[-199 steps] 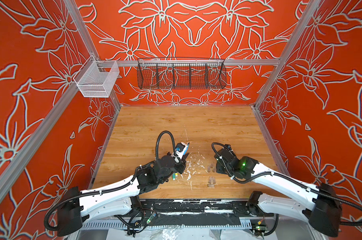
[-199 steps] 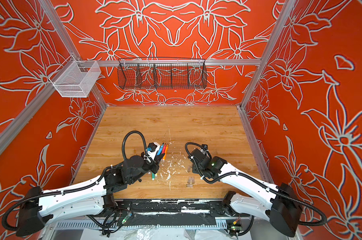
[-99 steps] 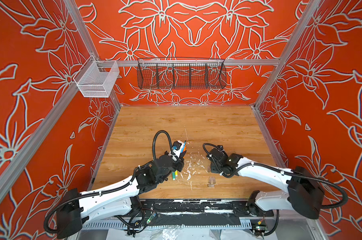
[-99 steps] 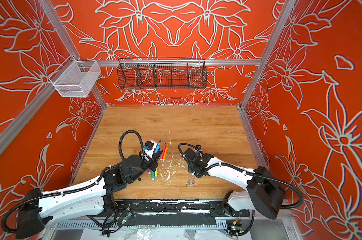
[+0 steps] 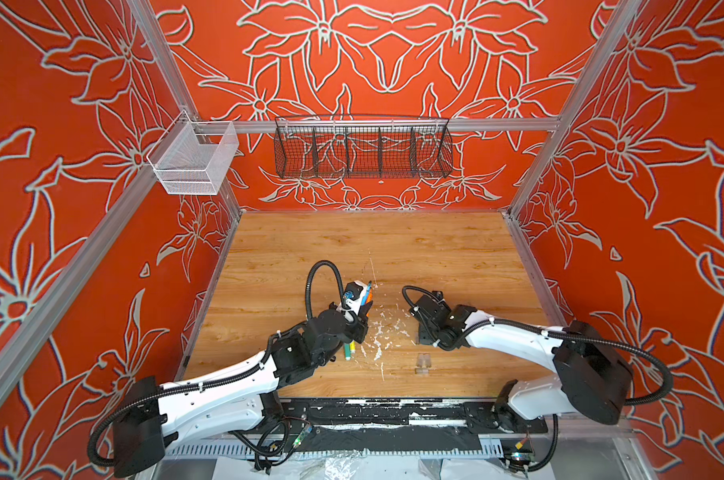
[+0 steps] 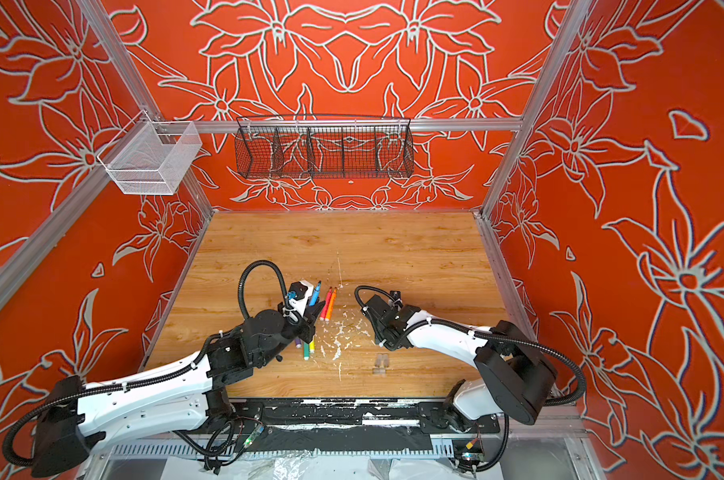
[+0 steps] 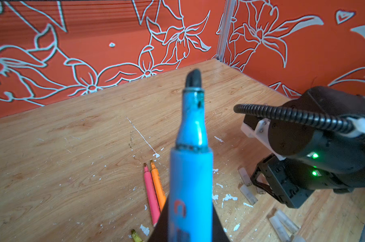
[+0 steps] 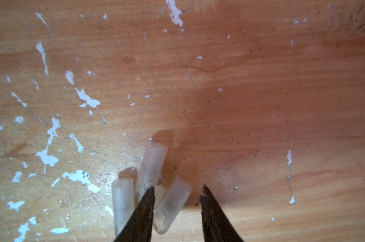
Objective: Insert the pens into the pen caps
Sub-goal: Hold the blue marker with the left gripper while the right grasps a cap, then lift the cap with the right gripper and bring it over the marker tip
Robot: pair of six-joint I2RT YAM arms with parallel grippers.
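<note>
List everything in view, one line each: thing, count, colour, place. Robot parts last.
blue pen: one, blue, held by the left arm.
pink pen, orange pen: one each, side by side on the table near the middle.
purple pen, green pen, yellow pen: one each, on the table, partly under the left arm.
caps: about six, clear; three by the right arm, others nearer the front edge.
flecks: many, white, mid-table.
table: one, wood.
wire basket: one, black, back rail.
mesh basket: one, white, left rail.
left arm: white and black; jaws shut on the blue pen.
right arm: white and black; jaws open, a cap between them.
</note>
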